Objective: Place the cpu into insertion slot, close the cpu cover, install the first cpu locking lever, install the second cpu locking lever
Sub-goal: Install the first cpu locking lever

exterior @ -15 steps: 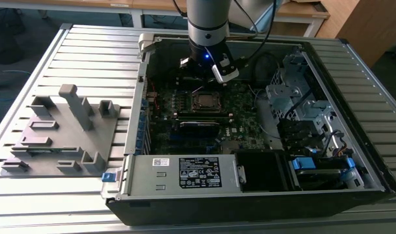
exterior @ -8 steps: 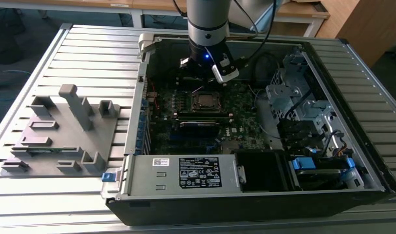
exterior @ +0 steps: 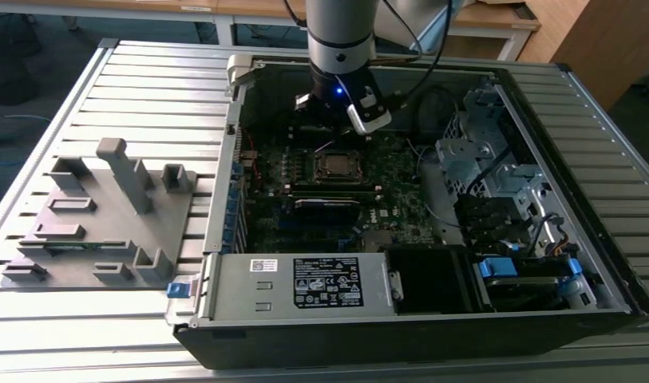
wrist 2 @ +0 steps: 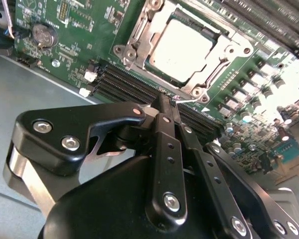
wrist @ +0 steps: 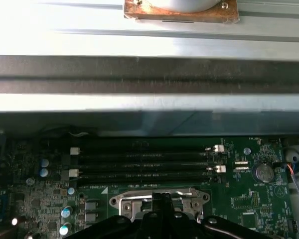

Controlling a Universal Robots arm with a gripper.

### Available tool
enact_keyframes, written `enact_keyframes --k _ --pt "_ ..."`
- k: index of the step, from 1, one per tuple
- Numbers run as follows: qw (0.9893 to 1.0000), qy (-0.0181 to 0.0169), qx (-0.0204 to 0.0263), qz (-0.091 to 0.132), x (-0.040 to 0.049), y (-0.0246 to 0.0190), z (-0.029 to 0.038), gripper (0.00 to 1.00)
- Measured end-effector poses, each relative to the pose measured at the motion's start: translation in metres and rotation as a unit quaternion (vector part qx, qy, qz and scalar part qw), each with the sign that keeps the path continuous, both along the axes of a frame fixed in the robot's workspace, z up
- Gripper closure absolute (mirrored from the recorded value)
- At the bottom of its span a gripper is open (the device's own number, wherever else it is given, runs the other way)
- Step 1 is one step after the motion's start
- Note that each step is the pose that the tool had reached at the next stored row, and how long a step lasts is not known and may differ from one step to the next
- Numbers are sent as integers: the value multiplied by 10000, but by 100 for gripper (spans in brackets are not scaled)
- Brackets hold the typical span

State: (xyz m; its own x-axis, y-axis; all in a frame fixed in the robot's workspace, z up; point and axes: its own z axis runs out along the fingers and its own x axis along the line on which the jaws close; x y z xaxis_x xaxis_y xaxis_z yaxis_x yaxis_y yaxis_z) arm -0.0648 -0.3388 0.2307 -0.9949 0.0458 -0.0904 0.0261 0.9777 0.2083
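Observation:
The cpu (exterior: 338,165) (wrist 2: 182,44), with its silver-grey top, lies in the insertion slot (exterior: 337,177) on the green motherboard. The cpu cover (wrist 2: 217,62) (wrist: 120,201), a metal frame, lies flat around it. My gripper (wrist 2: 167,101) (wrist: 162,197) is shut, its black fingers (wrist 2: 163,134) pressed together. The tips sit at the socket's edge on the memory-slot side, right by a thin wire locking lever (wrist 2: 195,100); whether they touch it I cannot tell. In the exterior view the gripper (exterior: 335,128) hangs inside the case just beyond the socket.
Black memory slots (wrist: 139,164) (wrist 2: 124,84) run beside the socket. A coin battery (wrist 2: 44,35) (wrist: 263,173) sits on the board. The case holds a power supply (exterior: 302,283) and drive cage (exterior: 484,159). A grey fixture (exterior: 100,215) stands at the exterior view's left.

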Motion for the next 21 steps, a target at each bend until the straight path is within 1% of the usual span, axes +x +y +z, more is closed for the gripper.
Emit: enact_keyframes --k 3,7,8,10,11,21 --pt "10000 -7 -3 0 0 42 -3 90" --pt "10000 -19 -4 0 0 56 -8 90" --pt "10000 -38 -2 0 0 58 -14 90" --pt "9999 -111 -3 0 0 59 -25 90" --pt "9999 -137 -2 0 0 59 -31 90" --pt "9999 -140 -2 0 -1 59 -44 90"
